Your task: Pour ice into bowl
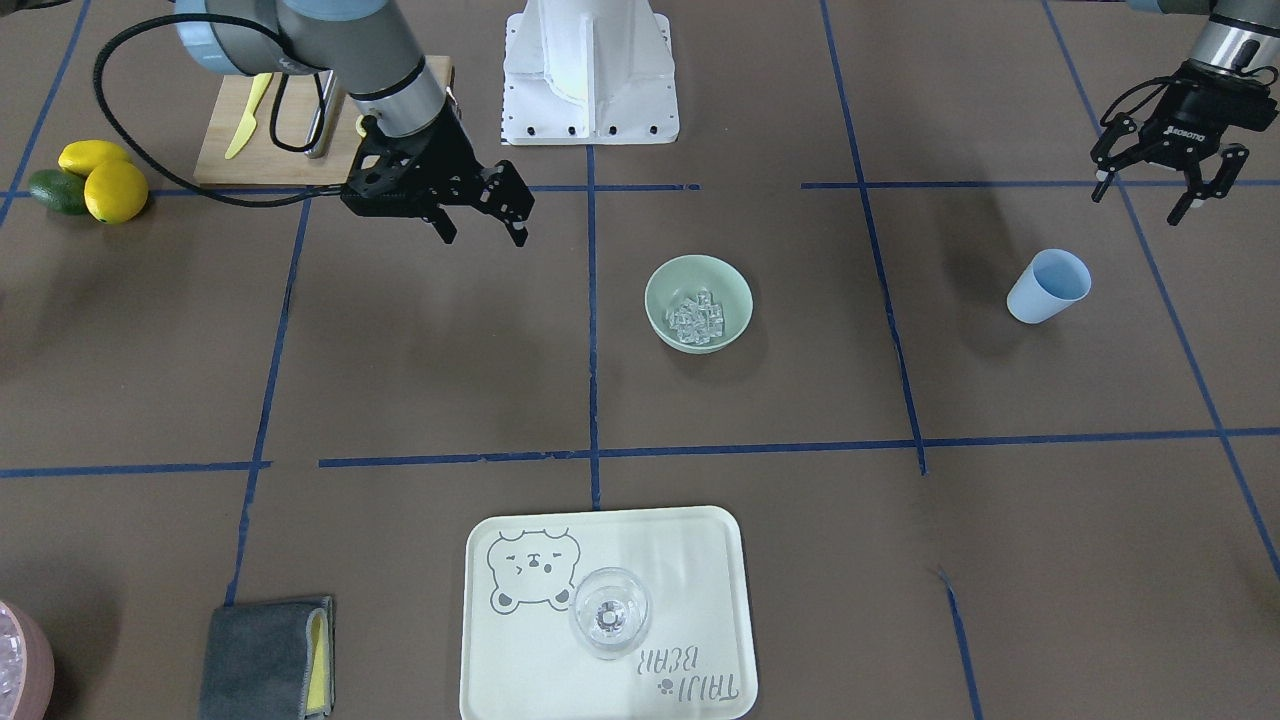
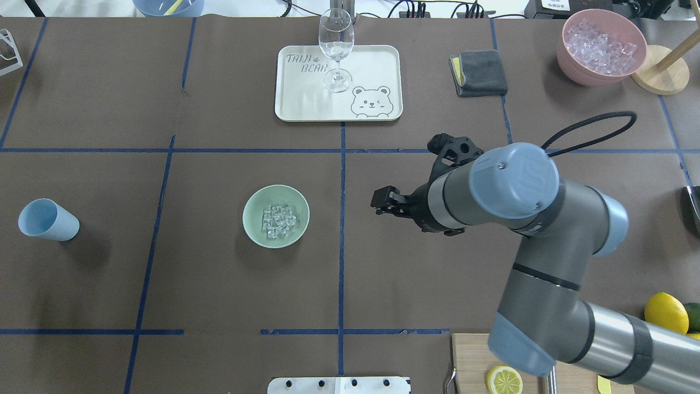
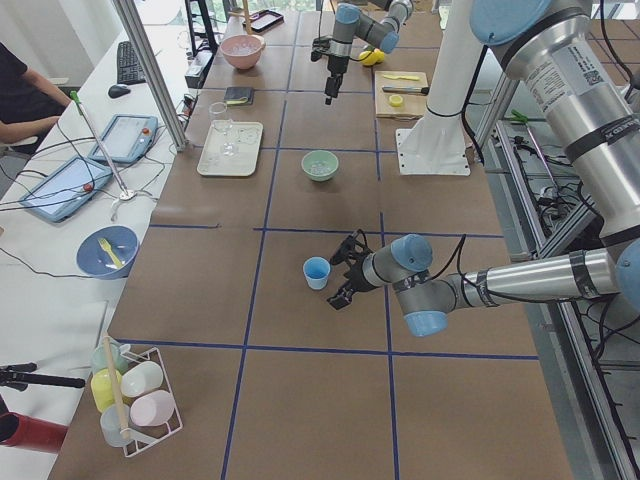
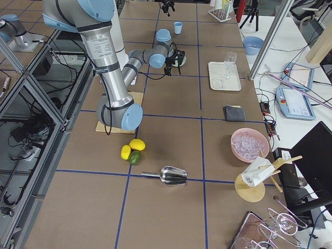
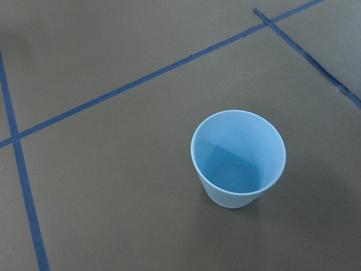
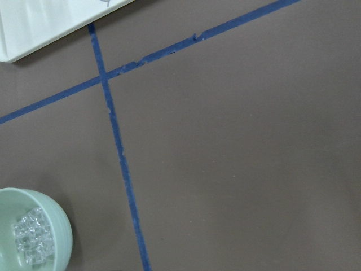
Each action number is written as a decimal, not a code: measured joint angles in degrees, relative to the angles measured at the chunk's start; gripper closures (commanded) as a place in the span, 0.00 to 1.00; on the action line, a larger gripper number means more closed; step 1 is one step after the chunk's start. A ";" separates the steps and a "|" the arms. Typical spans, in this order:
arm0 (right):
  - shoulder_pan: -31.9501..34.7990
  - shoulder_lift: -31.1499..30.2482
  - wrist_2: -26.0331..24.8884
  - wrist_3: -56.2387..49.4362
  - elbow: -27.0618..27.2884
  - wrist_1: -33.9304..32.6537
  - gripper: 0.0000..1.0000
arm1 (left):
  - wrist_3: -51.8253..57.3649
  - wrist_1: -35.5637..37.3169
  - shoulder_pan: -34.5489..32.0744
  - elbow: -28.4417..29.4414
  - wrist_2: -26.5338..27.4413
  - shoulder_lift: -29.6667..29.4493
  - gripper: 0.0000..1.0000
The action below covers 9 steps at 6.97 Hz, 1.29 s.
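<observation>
The pale mint-green bowl point(image 1: 698, 302) stands near the middle of the table and holds a small heap of clear ice point(image 1: 698, 318). Both also show in the overhead view, the bowl point(image 2: 275, 216) with the ice point(image 2: 278, 221) in it. My right gripper point(image 1: 482, 232) hovers open and empty above the table, beside the bowl and apart from it. My left gripper point(image 1: 1140, 205) is open and empty, above and behind an upright, empty light-blue cup point(image 1: 1048, 285). The left wrist view looks down into that cup point(image 5: 238, 158).
A cream tray point(image 1: 700, 560) with a wine glass point(image 1: 610, 612) lies at the operators' side. A grey cloth point(image 2: 478, 72) and a pink container of clear cubes point(image 2: 600, 46) are at the far right. Lemons point(image 1: 105, 180), a cutting board point(image 1: 230, 150) and a metal scoop point(image 4: 171, 176) lie on my right side.
</observation>
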 measured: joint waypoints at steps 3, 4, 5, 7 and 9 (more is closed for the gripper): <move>-3.41 11.93 -4.46 6.55 -13.15 0.34 0.00 | 12.06 23.87 -16.24 0.64 -14.89 -11.78 0.00; -3.83 15.91 -5.09 8.11 -17.86 0.46 0.02 | 15.20 32.65 -19.66 0.65 -18.14 -15.93 0.00; -4.10 20.12 -5.54 8.94 -22.97 0.52 0.04 | 17.70 37.53 -21.53 1.05 -19.36 -18.70 0.00; -5.59 24.53 -6.72 9.10 -29.70 0.60 0.09 | 19.63 40.03 -22.59 1.60 -19.91 -20.24 0.00; -6.99 25.02 -8.59 8.82 -31.36 0.56 0.99 | 19.75 40.16 -22.69 1.67 -19.97 -20.38 0.00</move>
